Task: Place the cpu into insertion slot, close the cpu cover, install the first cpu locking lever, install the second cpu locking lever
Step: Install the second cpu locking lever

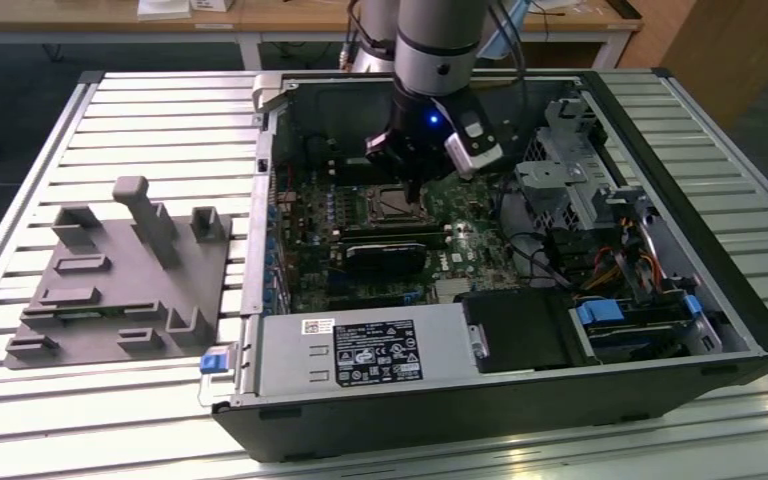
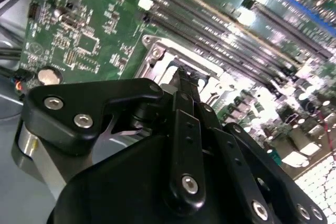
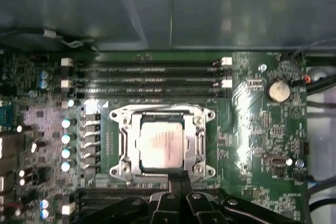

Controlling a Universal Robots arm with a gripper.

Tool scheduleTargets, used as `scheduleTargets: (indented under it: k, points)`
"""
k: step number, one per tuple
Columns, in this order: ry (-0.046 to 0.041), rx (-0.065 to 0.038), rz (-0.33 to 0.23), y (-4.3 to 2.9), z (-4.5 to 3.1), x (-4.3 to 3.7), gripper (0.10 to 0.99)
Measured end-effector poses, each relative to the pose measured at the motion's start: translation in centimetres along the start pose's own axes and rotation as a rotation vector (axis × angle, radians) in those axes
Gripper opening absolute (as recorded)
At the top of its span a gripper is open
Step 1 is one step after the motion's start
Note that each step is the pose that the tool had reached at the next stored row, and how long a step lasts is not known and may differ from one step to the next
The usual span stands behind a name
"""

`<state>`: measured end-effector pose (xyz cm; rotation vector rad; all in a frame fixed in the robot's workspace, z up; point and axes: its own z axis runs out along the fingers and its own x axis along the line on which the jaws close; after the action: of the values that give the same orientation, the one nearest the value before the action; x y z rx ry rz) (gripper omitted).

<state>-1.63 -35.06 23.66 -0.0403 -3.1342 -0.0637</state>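
The cpu, a silver-tan square, lies flat in the insertion slot on the green board. Around it the cpu cover, a silver frame, lies down flat, and the chip shows through its window. My gripper hovers at one edge of the socket with its two black fingers pressed together and nothing visible between them. In the second wrist view the same fingertips point down at the metal frame. In the exterior view the gripper hangs inside the open computer case, just above the socket.
Long black memory slots run beside the socket, with a coin battery nearby. A black graphics card, a power supply and a drive cage crowd the case. A grey fixture stands on the slatted table.
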Motion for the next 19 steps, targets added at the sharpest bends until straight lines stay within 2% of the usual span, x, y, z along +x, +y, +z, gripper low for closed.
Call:
scheduleTargets:
  k: [4,19]
  points:
    - [0.0028,-0.002,0.0,-0.33,0.04,-0.01,0.106]
    - [0.0039,-0.002,0.0,-0.78,0.13,-0.03,0.106]
